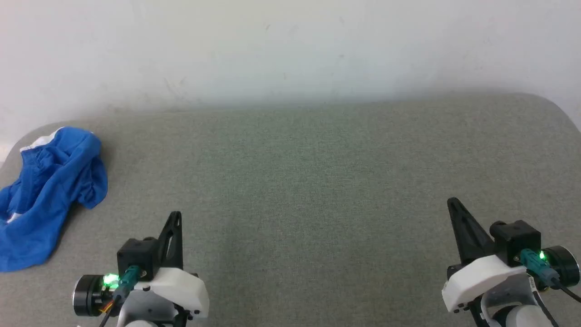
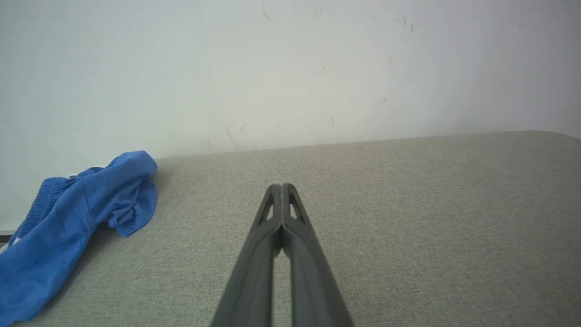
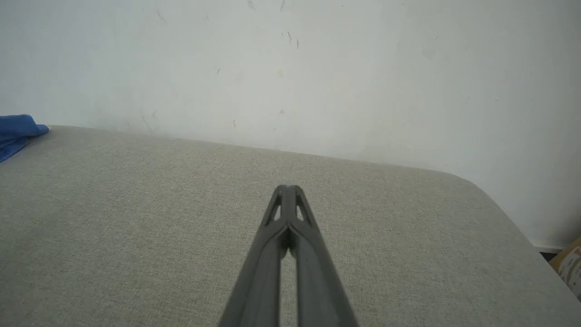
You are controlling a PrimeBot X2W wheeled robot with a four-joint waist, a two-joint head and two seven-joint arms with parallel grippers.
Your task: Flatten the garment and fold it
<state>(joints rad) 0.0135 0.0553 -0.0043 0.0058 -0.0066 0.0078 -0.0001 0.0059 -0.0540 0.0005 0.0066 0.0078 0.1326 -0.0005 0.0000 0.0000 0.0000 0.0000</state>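
Garment (image 1: 47, 193) bunched, perhaps overhanging surface's (image 1: 317, 181) left edge.

room: plain indoor | grey fabric-covered surface (image 1: 317, 181) | scuffed white wall (image 1: 290, 45)

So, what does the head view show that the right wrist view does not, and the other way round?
Head view: the left tool, shut, and most of the crumpled garment with a white stripe. Right wrist view: a brownish object beyond the surface's rounded corner; I cannot identify it. Shared: the shut right tool, the grey fabric surface, the white wall, some of the garment.
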